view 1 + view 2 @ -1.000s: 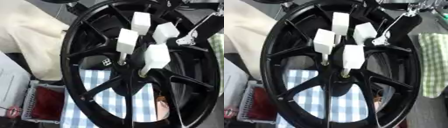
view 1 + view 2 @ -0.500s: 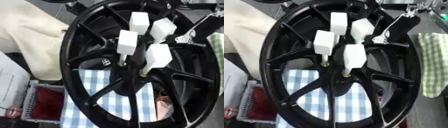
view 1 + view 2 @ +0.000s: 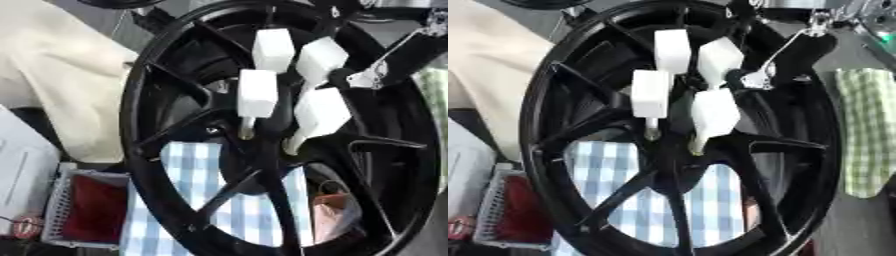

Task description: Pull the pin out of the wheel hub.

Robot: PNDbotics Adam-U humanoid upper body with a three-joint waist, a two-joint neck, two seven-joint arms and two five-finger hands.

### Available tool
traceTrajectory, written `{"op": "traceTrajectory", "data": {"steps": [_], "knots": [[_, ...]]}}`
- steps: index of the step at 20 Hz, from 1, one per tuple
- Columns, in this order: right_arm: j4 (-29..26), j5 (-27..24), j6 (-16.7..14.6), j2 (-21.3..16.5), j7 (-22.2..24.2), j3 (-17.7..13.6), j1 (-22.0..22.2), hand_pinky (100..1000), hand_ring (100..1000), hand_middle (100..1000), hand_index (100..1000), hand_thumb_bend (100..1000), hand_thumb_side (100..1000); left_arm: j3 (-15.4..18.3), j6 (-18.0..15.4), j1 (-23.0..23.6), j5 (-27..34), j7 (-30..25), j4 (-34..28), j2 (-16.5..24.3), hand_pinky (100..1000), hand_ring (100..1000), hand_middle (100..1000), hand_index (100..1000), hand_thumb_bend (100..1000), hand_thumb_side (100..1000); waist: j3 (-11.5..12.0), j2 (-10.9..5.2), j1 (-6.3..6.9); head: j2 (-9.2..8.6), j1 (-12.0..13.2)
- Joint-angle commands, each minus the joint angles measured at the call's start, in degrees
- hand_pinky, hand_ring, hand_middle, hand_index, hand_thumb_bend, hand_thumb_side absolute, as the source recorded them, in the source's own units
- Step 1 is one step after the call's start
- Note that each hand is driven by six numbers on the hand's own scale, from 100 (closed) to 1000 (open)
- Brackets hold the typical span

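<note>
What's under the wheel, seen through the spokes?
Through the black wheel spokes shows a blue-and-white checked cloth lying underneath, plus a pinkish object at lower right. The rim and spokes cover the rest.

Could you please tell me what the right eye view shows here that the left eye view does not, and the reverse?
Only the right eye view shows the full green checked cloth beside the wheel's right rim; the left eye view catches just a sliver of it at its right edge. Only the left eye view clearly shows the small pinkish bag behind the lower spokes. Both show the black wheel, four white block-headed pins at its hub, the blue checked cloth, the red-lined basket, and the robot's right arm reaching in at upper right; its hand is close to the white blocks.
</note>
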Motion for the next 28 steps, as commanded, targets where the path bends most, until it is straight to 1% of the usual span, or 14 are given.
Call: {"op": "traceTrajectory", "data": {"steps": [1,2,3,5,7,8,10,14,18,22,25,28], "knots": [[-0.2,-0.5,-0.4,-0.7,0.0,-0.6,-1.2,845,784,545,610,234,129,0.4,0.0,-0.4,-0.3,0.3,-1.2,0.4,821,723,675,840,226,787,0.1,-0.92,0.15,-0.68,-0.1],[-0.1,-0.6,-0.4,-0.7,0.1,-0.6,-1.2,839,772,525,587,218,103,0.4,0.0,-0.4,-0.3,0.3,-1.2,0.3,821,722,675,840,224,789,0.1,-0.91,0.11,-0.58,0.0],[-0.1,-0.7,-0.5,-0.6,0.0,-0.6,-1.2,835,766,515,577,212,100,0.4,0.0,-0.3,-0.3,0.3,-1.2,0.3,821,722,675,840,223,791,0.2,-0.90,0.08,-0.49,-0.1],[0.0,-1.1,-0.4,-0.5,-0.1,-0.6,-1.3,822,744,481,538,173,100,0.5,0.0,-0.3,-0.2,0.3,-1.2,0.2,822,722,676,841,221,793,0.2,-0.87,0.02,-0.43,-0.2],[0.1,-1.8,-0.2,-0.3,-0.6,-0.6,-1.6,813,725,449,496,111,100,0.5,0.0,-0.3,-0.3,0.3,-1.2,0.3,822,722,676,841,219,791,0.3,-0.88,-0.01,-0.36,-0.2],[0.2,-2.4,0.0,-0.1,-1.0,-0.7,-1.9,804,707,416,451,100,100,0.5,0.0,-0.3,-0.3,0.3,-1.2,0.3,823,723,678,842,219,792,0.3,-0.91,-0.02,-0.30,-0.3],[0.3,-3.7,0.6,0.1,-1.9,-0.8,-2.6,792,692,391,413,100,100,0.5,0.1,-0.3,-0.3,0.3,-1.2,0.3,823,723,679,843,218,793,0.3,-1.00,-0.06,-0.23,-0.3],[-0.1,-5.8,1.7,0.3,-2.6,-1.5,-4.4,777,669,354,375,100,109,0.6,0.2,-0.1,-0.1,0.3,-1.2,0.3,824,723,680,844,218,794,0.2,-1.32,-0.24,-0.02,-0.4],[-0.4,-7.0,2.2,0.3,-2.8,-3.4,-6.4,773,661,339,362,107,120,0.7,0.2,0.1,-0.1,0.2,-1.2,0.5,825,724,682,845,217,795,0.0,-1.70,-0.44,0.08,-0.3],[-0.4,-8.1,2.1,-0.3,-1.8,-5.7,-7.4,771,659,339,364,100,121,0.9,0.3,0.5,-0.1,0.2,-1.2,0.7,826,725,682,845,217,795,-0.5,-2.14,-0.51,0.50,-0.2],[-0.5,-9.7,2.1,-2.0,-2.0,-8.5,-6.3,772,659,339,367,100,114,1.0,0.3,0.8,-0.2,0.4,-1.2,0.9,826,724,682,845,216,793,-1.3,-2.46,-0.41,0.65,0.4],[-0.8,-11.8,2.3,-4.9,-4.0,-12.0,-3.2,774,662,340,369,100,105,1.2,0.1,1.0,-0.2,0.6,-1.2,1.1,827,724,682,845,215,793,-2.0,-2.61,-0.07,0.53,1.1]]}}
